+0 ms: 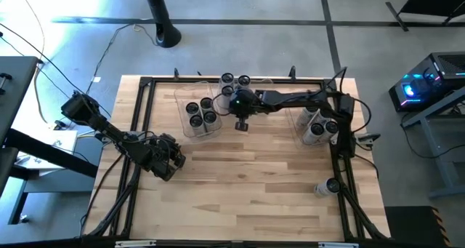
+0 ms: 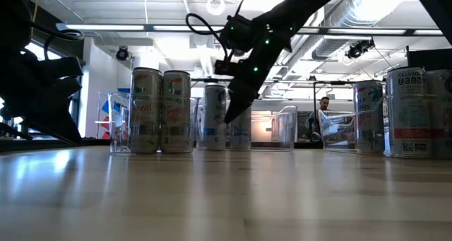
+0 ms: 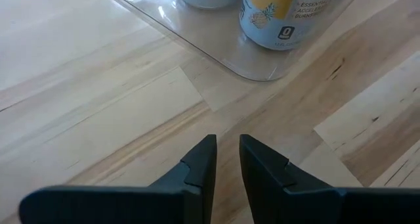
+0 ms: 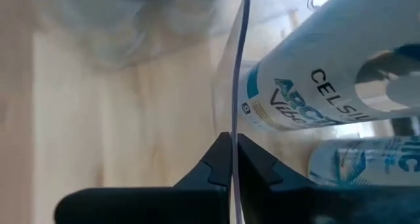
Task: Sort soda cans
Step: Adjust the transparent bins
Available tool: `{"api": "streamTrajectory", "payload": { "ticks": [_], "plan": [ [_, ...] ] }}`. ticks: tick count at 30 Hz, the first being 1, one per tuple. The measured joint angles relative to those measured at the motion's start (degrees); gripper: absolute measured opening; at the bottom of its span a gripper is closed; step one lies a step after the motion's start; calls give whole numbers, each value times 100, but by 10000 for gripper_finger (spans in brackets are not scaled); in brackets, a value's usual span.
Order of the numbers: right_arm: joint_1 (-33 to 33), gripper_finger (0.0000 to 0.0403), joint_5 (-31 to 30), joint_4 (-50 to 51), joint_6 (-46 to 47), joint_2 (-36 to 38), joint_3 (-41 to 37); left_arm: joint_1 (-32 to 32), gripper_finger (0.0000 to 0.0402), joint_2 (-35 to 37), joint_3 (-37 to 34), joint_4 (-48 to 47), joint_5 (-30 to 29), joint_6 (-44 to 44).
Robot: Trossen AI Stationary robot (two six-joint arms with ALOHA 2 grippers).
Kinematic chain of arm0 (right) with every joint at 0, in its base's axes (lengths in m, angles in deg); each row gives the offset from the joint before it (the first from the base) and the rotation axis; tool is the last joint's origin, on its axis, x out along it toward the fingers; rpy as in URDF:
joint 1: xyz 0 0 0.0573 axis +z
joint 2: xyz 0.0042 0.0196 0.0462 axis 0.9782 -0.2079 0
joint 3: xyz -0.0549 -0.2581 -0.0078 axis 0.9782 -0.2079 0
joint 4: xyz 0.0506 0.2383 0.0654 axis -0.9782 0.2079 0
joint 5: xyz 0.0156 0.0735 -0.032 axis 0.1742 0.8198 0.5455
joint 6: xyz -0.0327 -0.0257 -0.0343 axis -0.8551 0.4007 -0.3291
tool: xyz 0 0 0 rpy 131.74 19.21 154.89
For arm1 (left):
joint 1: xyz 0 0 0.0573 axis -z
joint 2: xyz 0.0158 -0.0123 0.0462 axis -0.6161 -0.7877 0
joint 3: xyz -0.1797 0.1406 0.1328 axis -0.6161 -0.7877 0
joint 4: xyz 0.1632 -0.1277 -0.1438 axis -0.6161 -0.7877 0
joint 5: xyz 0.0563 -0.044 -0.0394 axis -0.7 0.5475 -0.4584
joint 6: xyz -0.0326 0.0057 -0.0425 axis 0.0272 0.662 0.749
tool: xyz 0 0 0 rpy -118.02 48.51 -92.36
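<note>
We found the right gripper (image 1: 242, 121) reaching across the far part of the table, between two groups of soda cans. Its fingers (image 4: 220, 159) were pressed together on the thin clear wall of a plastic bin (image 4: 239, 66); in the right wrist view that wall ran straight into the seam between them. Just past that wall, inside the bin, two cans lay close to the fingertips, the nearer one a white can (image 4: 308, 86) with blue lettering, the other a second can (image 4: 361, 161) beside it. We could not tell whether the fingers touched either can.

From above, four cans (image 1: 202, 111) stood together in the left bin (image 1: 183, 124), just to the left of this gripper, and three more cans (image 1: 234, 81) stood behind it near the far edge. Another cluster of cans (image 1: 320, 128) sat in the bin on the right side, and a single can (image 1: 332, 185) stood alone near the right rail.

The left gripper (image 3: 227, 159) hung over bare wood (image 3: 98, 86) at the left of the table, its fingers only a narrow slit apart and holding nothing. Ahead of it we saw the rounded corner of a clear bin (image 3: 252, 69) with a pineapple-printed can (image 3: 279, 17) inside, well apart from the fingertips.
</note>
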Motion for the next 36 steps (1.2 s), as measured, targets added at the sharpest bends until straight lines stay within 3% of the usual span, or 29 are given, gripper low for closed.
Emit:
{"api": "streamTrajectory", "payload": {
  "ticks": [13,30,36],
  "plan": [
    [922,2,-109,1566,414,299,-13,5,62,-1,0,27,20,-6],
    [2691,2,-495,2046,739,403,-28,5,62,-1,0,24,20,-4],
    [2992,58,-925,2139,1127,828,-76,5,62,-1,0,28,16,-4]
  ]
}}
